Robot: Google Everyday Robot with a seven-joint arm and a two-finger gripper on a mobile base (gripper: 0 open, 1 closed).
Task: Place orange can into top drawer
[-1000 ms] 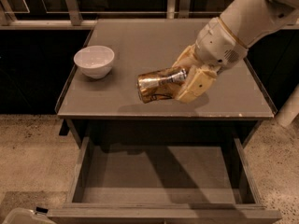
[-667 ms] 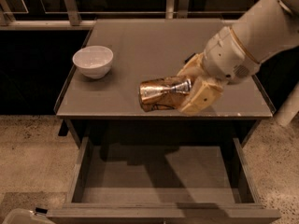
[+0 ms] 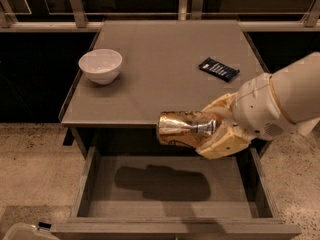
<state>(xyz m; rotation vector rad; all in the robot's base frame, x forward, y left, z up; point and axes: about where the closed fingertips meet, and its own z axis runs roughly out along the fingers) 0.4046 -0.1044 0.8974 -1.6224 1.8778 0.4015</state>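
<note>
Your hand (image 3: 214,132), clamped on the sideways orange can (image 3: 181,129) over the top drawer (image 3: 88,180), risks clipping the counter (image 3: 165,69) lip at 12 o'clock if you lower straight.

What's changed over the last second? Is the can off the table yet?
The gripper, still shut on the orange can, carried it past the front edge of the table; it now hangs above the open top drawer. The arm's move uncovered a dark blue packet. The white bowl and drawer stayed put.
</note>
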